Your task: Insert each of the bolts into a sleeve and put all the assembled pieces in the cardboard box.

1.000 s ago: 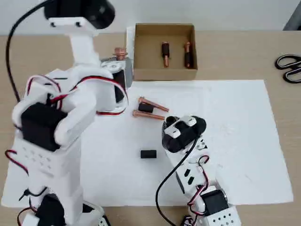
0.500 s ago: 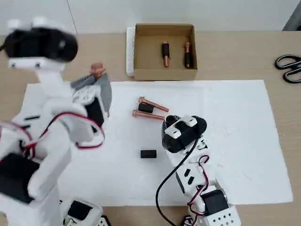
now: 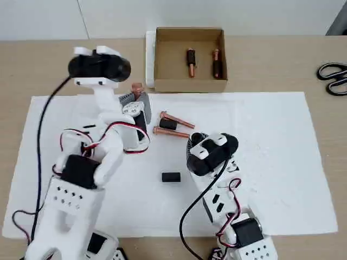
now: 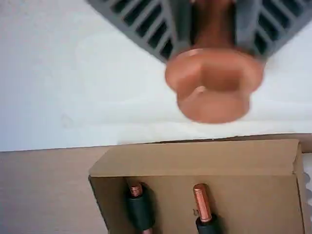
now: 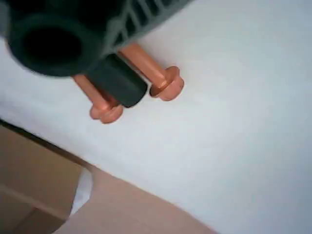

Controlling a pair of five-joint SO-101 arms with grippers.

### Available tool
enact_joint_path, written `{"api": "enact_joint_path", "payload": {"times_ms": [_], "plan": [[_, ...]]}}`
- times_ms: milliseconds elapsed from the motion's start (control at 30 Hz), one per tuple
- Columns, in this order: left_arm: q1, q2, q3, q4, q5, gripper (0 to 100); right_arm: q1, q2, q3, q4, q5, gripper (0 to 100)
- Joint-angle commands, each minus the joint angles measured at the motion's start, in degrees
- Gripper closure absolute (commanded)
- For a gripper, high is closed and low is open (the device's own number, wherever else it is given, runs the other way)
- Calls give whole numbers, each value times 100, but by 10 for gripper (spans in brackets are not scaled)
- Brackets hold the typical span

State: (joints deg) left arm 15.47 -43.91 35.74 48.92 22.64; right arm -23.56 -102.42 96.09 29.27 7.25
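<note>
Clamping a bolt (image 4: 214, 85), left end effector (image 3: 135, 98) hangs near cardboard box (image 3: 187, 85); right end effector (image 5: 97, 29) seemingly grips sleeve (image 5: 48, 46).

Overhead, two close wrists (box (image 3: 187, 85) shared)

Light wooden table (image 3: 271, 65), white paper sheet (image 3: 282, 162) on it, black scissors (image 3: 333, 77), pale wall (image 3: 227, 13) behind
</note>
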Motion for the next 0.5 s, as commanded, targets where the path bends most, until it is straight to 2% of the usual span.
{"api": "enact_joint_path", "payload": {"times_ms": [0, 133, 300, 467], "plan": [[18, -167, 259, -721, 0, 994, -40, -66, 44, -154, 0, 994], [35, -167, 400, -1064, 0, 994, -251, -66, 44, -171, 0, 994], [97, -167, 400, -1090, 0, 994, -312, -154, 44, -356, -9, 994], [264, -176, 356, -1108, 0, 994, -312, -171, 44, -1112, -378, 994]]}}
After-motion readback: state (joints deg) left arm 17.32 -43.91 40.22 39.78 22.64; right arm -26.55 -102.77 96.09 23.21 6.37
